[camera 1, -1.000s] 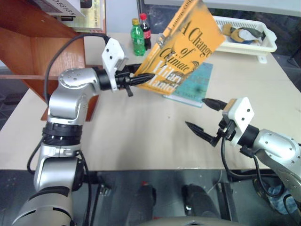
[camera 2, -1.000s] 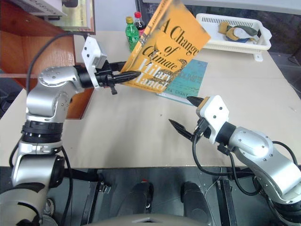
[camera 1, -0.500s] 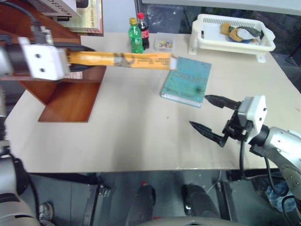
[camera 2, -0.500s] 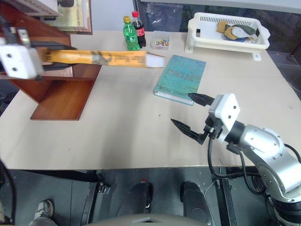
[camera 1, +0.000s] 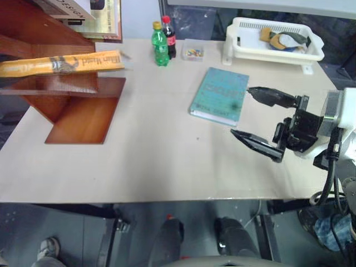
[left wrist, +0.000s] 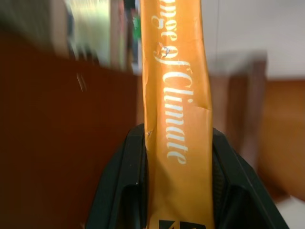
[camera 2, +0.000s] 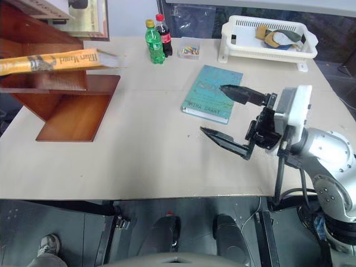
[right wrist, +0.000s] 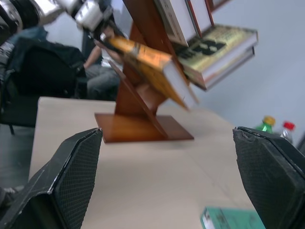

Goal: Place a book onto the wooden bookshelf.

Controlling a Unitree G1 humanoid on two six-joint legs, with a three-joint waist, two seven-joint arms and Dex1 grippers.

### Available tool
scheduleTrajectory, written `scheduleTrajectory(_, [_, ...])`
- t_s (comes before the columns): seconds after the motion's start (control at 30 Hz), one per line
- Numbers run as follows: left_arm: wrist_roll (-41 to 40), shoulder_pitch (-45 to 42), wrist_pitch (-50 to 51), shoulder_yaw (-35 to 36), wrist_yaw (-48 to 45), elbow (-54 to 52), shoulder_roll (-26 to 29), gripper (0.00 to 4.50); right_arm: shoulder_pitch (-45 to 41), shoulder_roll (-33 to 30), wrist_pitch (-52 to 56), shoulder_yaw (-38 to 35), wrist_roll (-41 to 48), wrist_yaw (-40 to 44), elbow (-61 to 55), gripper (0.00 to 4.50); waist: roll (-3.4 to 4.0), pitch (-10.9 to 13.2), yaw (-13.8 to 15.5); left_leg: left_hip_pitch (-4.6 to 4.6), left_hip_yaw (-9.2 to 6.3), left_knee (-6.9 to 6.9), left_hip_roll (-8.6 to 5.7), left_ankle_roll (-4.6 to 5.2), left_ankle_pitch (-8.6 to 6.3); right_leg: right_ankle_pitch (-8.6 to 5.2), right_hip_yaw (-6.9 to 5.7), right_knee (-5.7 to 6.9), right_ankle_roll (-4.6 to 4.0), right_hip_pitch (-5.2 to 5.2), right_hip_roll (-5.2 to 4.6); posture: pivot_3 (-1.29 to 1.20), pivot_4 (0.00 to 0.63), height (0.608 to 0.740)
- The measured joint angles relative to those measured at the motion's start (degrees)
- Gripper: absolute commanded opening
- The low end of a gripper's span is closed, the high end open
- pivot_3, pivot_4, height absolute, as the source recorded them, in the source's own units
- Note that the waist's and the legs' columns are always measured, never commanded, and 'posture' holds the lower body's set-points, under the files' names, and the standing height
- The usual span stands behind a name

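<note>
The wooden bookshelf (camera 1: 67,105) comes first: reddish-brown polished boards, flat base on the pale table (camera 1: 156,156), slanted uprights. My head cameras give it from above at the table's left edge; my right wrist camera gives its side profile, the boards leaning, with other books resting higher up on it.

The book (camera 1: 67,63) is in my left gripper (right wrist: 93,14), up against the shelf boards, above the base. From my head it lies nearly level, orange spine facing me, long axis running across the table, its free end pointing toward the bottles (camera 1: 161,44). My left wrist camera adds the grip: black fingers (left wrist: 121,186) pressing both covers, spine lettering running away from me. The right wrist camera adds the white page edges at the free end.

My right gripper (camera 2: 233,119) hangs above the table with jaws spread wide, nothing between them, just beside the teal book (camera 1: 219,95) lying flat. Farther back sits a white slotted plastic basket (camera 1: 245,41).
</note>
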Motion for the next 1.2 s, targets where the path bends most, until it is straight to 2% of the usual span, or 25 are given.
scheduleTrajectory(0.13, [6.78,-5.19,-2.61,-3.98,5.51,7.60,0.40,1.42,-1.78,0.76,-0.07,1.74,-0.39,0.63,1.29,4.50,-0.11,-0.05,0.15,0.01,-0.01,0.02,-0.01,0.00,0.00,0.00,-0.02,0.03,0.01,0.01,0.00,0.00,0.150,0.740])
scheduleTrajectory(0.3, [14.95,-11.71,-3.16,-8.94,11.53,12.00,0.23,1.42,-3.47,1.74,-0.05,3.75,-1.75,0.33,1.80,4.50,-0.11,-0.04,-0.02,0.05,0.02,0.03,0.00,0.00,0.00,-0.02,0.01,0.18,0.02,-0.03,0.01,0.00,0.150,0.740])
scheduleTrajectory(0.4, [18.45,-13.48,-2.08,-11.29,14.53,14.56,0.11,2.19,-3.27,2.03,-0.04,4.28,-2.49,-0.12,1.73,4.50,-0.11,-0.04,-0.07,0.04,0.03,0.03,0.01,0.00,0.00,-0.03,0.01,0.20,0.03,-0.06,0.02,0.00,0.150,0.740])
scheduleTrajectory(0.53, [19.95,-13.90,-1.01,-12.42,18.43,16.13,0.70,4.18,-1.94,2.13,0.07,4.37,-3.10,-1.25,1.35,4.50,-0.11,-0.04,-0.12,0.02,0.09,0.03,0.01,0.00,0.00,-0.01,0.05,0.20,0.01,-0.09,-0.01,0.00,0.150,0.740])
scheduleTrajectory(0.57, [19.95,-13.87,-0.99,-12.41,18.86,16.22,0.95,4.47,-1.76,2.12,0.06,4.37,-3.11,-1.34,1.28,4.50,-0.11,-0.04,-0.23,0.03,0.10,0.02,0.01,0.00,0.00,-0.01,0.06,0.20,0.01,-0.10,0.00,0.00,0.150,0.740])
scheduleTrajectory(0.63, [19.08,-11.76,-1.75,-11.37,20.00,16.46,2.12,4.47,-1.48,2.20,0.04,4.44,-3.21,-1.36,1.19,4.50,-0.07,-0.03,-0.64,0.07,0.19,0.00,0.04,0.00,0.00,-0.01,0.13,0.23,0.01,-0.13,-0.01,0.00,0.150,0.740])
scheduleTrajectory(0.7, [16.13,-6.10,-4.25,-8.36,20.85,17.54,4.24,4.47,-1.41,2.25,-0.08,4.43,-3.68,-0.95,1.53,4.50,-0.06,-0.04,-1.55,0.05,0.25,-0.01,0.07,0.00,0.00,0.03,0.18,0.28,-0.06,-0.22,-0.01,0.00,0.150,0.740])
scheduleTrajectory(0.93, [6.74,10.90,-12.47,0.97,19.46,19.78,6.08,4.47,-2.40,2.34,-0.93,4.59,-3.91,1.93,5.22,4.50,-0.14,-0.06,-1.43,0.02,0.29,0.01,0.12,0.00,0.00,0.04,0.15,0.38,-0.06,-0.28,-0.03,0.00,0.150,0.740])
scheduleTrajectory(1.03, [0.67,18.98,-18.47,6.87,17.74,19.34,6.61,4.47,-2.89,2.34,-1.42,4.72,-4.03,4.25,7.57,4.50,-0.19,-0.09,-1.19,0.01,0.31,0.01,0.12,0.00,0.00,0.05,0.16,0.33,-0.07,-0.27,-0.09,0.00,0.150,0.740])
scheduleTrajectory(1.07, [-4.05,23.78,-22.53,10.27,15.15,18.32,6.42,4.47,-2.81,2.12,-2.10,4.83,-4.47,6.15,9.64,4.50,-0.19,-0.09,-1.11,0.01,0.32,0.01,0.13,0.00,0.00,0.05,0.16,0.32,-0.08,-0.26,-0.11,0.00,0.150,0.740])
scheduleTrajectory(1.1, [-4.46,23.99,-22.87,10.52,14.94,18.24,6.38,4.47,-2.80,2.10,-2.11,4.83,-4.54,6.30,9.89,4.50,-0.19,-0.09,-1.09,0.01,0.32,0.01,0.12,0.00,0.00,0.04,0.16,0.33,-0.08,-0.26,-0.11,0.00,0.150,0.740])
scheduleTrajectory(1.2, [-16.26,35.13,-26.72,17.76,9.54,9.70,4.86,4.47,-4.03,2.24,-2.44,5.54,-5.33,9.11,13.54,4.50,-0.14,-0.07,-1.07,0.04,0.35,0.01,0.25,0.00,0.00,0.05,0.17,0.38,-0.10,-0.27,-0.16,0.00,0.150,0.740])
